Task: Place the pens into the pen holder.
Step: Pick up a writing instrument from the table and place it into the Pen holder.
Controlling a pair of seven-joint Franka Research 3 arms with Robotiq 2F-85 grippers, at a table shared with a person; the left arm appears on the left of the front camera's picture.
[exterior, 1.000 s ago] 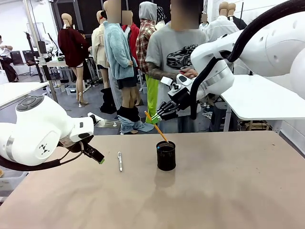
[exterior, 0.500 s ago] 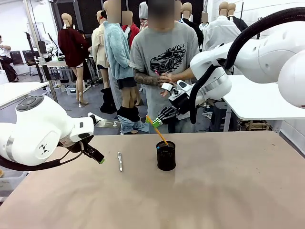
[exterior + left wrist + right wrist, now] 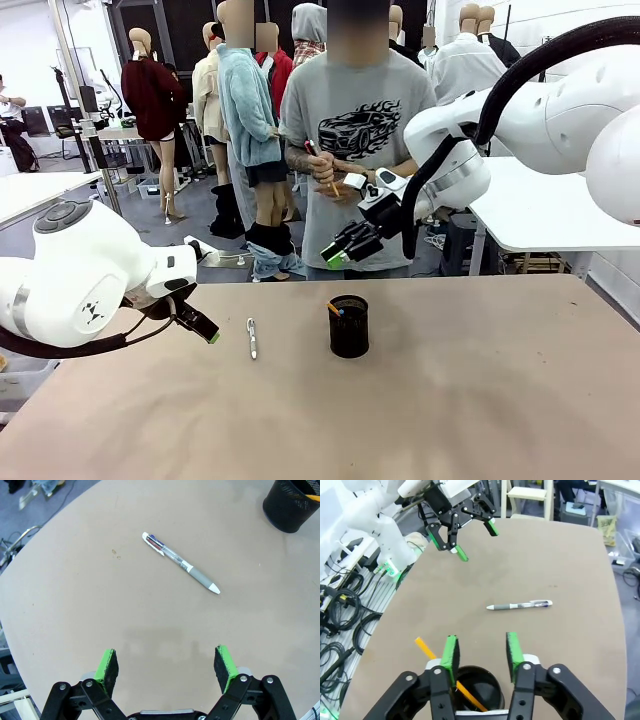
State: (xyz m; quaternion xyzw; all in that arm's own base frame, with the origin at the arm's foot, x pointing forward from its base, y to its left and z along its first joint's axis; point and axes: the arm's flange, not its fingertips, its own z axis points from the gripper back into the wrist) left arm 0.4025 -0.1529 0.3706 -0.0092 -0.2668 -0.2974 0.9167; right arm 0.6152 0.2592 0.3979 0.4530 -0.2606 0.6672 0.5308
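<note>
Front view has my right gripper (image 3: pixel 338 257) hanging in the air above and slightly behind the pen holder (image 3: pixel 348 328), apart from it. Its jaws stand apart with nothing between them. From the right wrist view I look down past the two green pads (image 3: pixel 451 652) straight onto the holder's open mouth (image 3: pixel 476 679), and the gap between the pads is empty.

The pencil (image 3: pixel 424 647) sits inside the holder, leaning, with its yellow-orange end poking out over the rim on one side. In the front view I see just a short orange bit of it (image 3: pixel 332 309) at the holder's near-left rim.

The silver-white pen (image 3: pixel 252 338) lies flat on the table (image 3: pixel 460 400), to the left of the holder and well apart from it. My left gripper (image 3: pixel 206 331) hovers low over the table further left, near the pen but not touching it. The left wrist view shows its jaws spread wide and empty (image 3: pixel 166 664), the pen (image 3: pixel 180 562) lying slantwise on the bare tabletop ahead of the fingers, and the holder (image 3: pixel 290 510) at the upper right corner.

A person stands at the far side of the table, one hand (image 3: pixel 323 172) raised to chest height and closed around something thin that I cannot make out
</note>
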